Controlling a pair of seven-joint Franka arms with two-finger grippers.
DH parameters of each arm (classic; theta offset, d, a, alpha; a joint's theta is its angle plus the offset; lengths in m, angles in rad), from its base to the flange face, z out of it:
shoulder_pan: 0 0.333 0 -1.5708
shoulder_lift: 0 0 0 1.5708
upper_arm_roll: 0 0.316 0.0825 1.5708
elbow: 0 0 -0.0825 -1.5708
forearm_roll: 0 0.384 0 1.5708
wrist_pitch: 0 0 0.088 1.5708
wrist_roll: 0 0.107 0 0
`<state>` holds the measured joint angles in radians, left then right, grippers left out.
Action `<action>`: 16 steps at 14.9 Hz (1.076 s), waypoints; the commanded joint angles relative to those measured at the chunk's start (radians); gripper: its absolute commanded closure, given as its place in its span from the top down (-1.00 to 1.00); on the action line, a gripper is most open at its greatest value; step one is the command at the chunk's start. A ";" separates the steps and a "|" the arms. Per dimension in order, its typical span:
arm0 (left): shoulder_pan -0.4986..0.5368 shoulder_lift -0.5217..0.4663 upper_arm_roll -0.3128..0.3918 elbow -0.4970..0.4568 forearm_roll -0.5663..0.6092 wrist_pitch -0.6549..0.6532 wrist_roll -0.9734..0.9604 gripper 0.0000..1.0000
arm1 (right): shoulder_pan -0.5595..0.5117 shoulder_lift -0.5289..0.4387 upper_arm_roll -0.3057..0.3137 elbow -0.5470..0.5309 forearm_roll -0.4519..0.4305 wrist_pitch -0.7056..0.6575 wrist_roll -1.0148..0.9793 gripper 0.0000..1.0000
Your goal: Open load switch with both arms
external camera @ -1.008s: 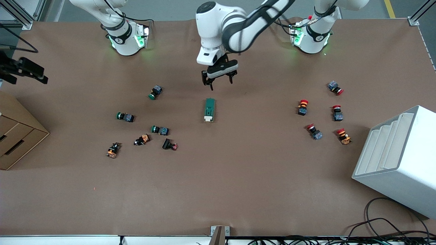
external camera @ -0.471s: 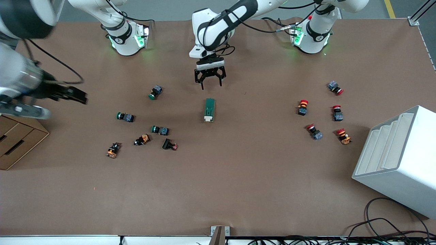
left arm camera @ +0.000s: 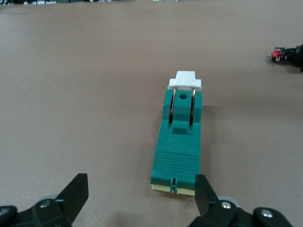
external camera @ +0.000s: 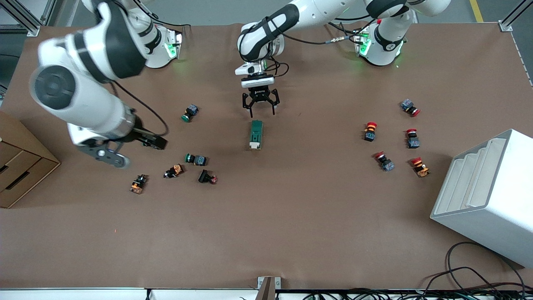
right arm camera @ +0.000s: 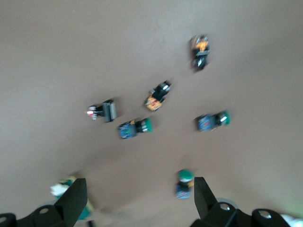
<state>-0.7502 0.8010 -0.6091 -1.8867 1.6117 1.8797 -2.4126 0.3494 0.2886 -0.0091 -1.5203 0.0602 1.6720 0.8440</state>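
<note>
- The load switch (external camera: pixel 256 134) lies mid-table, its long axis running toward the front camera, white lever (left arm camera: pixel 185 81) at the nearer end.
- Your left gripper (external camera: pixel 258 106) hangs fingers spread just over its green end, closest.
- Your right gripper (external camera: pixel 152 141), also spread, hovers above the green buttons (external camera: pixel 195 158).

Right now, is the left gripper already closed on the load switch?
No, the left gripper hangs open over the table just short of the load switch, touching nothing.

Right wrist view motion-blurred; load switch (right arm camera: pixel 66 196) partly hidden there.
</note>
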 commanded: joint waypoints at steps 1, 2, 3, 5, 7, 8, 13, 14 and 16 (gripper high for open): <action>-0.029 0.029 0.012 0.021 0.077 -0.028 -0.064 0.98 | 0.048 0.072 -0.008 0.017 0.046 0.026 0.223 1.00; -0.037 0.036 0.014 0.020 0.095 -0.039 -0.094 0.98 | 0.066 0.099 -0.008 0.029 0.047 0.029 0.284 1.00; -0.053 0.044 0.015 0.021 0.097 -0.050 -0.106 0.98 | 0.088 0.128 -0.008 0.049 0.047 0.029 0.340 1.00; -0.073 0.052 0.017 0.026 0.102 -0.063 -0.109 0.98 | 0.126 0.196 -0.008 0.089 0.052 0.034 0.467 1.00; -0.116 0.052 0.058 0.027 0.109 -0.068 -0.126 0.98 | 0.178 0.269 -0.008 0.135 0.063 0.052 0.602 1.00; -0.144 0.052 0.087 0.028 0.123 -0.068 -0.166 0.98 | 0.201 0.305 -0.008 0.152 0.063 0.075 0.669 1.00; -0.233 0.082 0.170 0.041 0.151 -0.068 -0.215 0.98 | 0.301 0.414 -0.006 0.166 0.066 0.236 0.973 1.00; -0.248 0.092 0.183 0.049 0.152 -0.070 -0.215 0.98 | 0.315 0.431 -0.006 0.166 0.072 0.250 1.012 1.00; -0.299 0.107 0.228 0.057 0.152 -0.073 -0.217 0.98 | 0.339 0.470 -0.006 0.167 0.079 0.255 1.072 1.00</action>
<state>-1.0003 0.8724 -0.4247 -1.8645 1.7446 1.8147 -2.6243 0.6723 0.7180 -0.0079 -1.3814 0.1173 1.9274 1.8516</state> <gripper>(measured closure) 0.009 0.000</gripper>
